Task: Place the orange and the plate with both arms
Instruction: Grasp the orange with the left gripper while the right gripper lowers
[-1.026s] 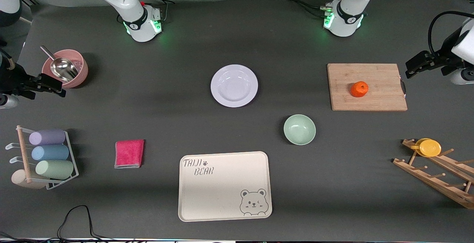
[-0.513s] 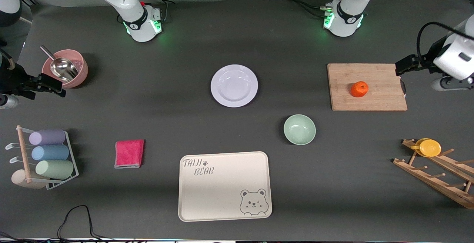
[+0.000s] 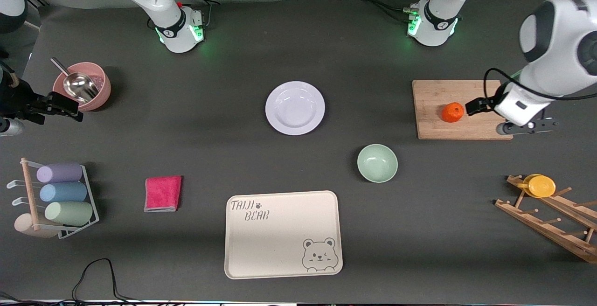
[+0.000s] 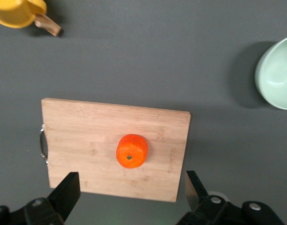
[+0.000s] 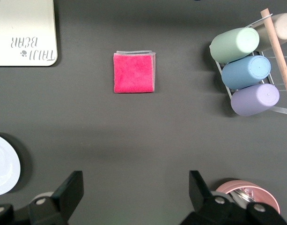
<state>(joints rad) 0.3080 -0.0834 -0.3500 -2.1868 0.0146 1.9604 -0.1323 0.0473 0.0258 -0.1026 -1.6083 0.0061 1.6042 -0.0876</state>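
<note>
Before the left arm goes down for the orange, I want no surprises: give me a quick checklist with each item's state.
1. Left gripper open: ok.
2. Left gripper over the cutting board with the orange between its fingers' line: ok in the left wrist view.
3. Orange free on the board, nothing touching it: ok.
4. Plate bare, unheld: ok.
5. Right gripper open, waiting beside the pink bowl: ok.
6. Height above the orange: still well clear.
</note>
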